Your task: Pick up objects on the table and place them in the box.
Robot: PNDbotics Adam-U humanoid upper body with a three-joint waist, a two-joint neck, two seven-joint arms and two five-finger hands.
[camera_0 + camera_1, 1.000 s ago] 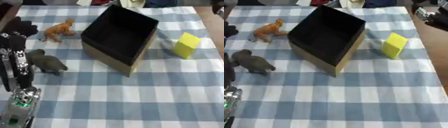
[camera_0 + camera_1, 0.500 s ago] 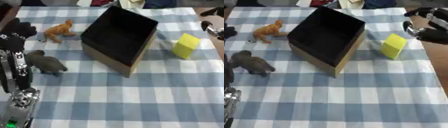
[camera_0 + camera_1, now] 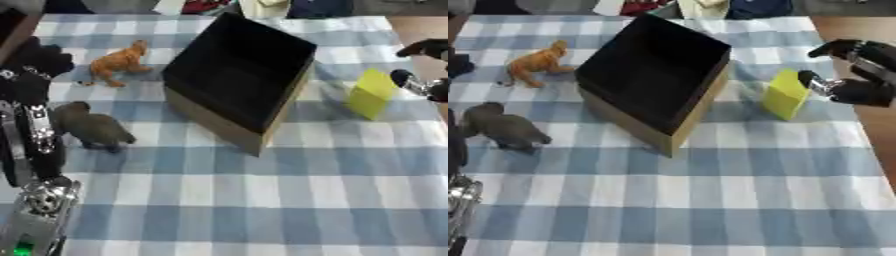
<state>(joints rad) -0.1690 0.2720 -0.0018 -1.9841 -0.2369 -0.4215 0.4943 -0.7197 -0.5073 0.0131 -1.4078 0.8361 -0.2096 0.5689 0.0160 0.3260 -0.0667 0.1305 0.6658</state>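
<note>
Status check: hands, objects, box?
Right hand open, beside yellow block, not gripping. Left hand by orange animal, fingers unclear. Grey animal on cloth. Box empty, path clear.

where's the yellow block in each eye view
Left eye view: yellow block sits right of centre, near the right edge.
Right eye view: it appears further left, with the right hand beside it.
Shared landmark: the black box, just left of the block in both views.
</note>
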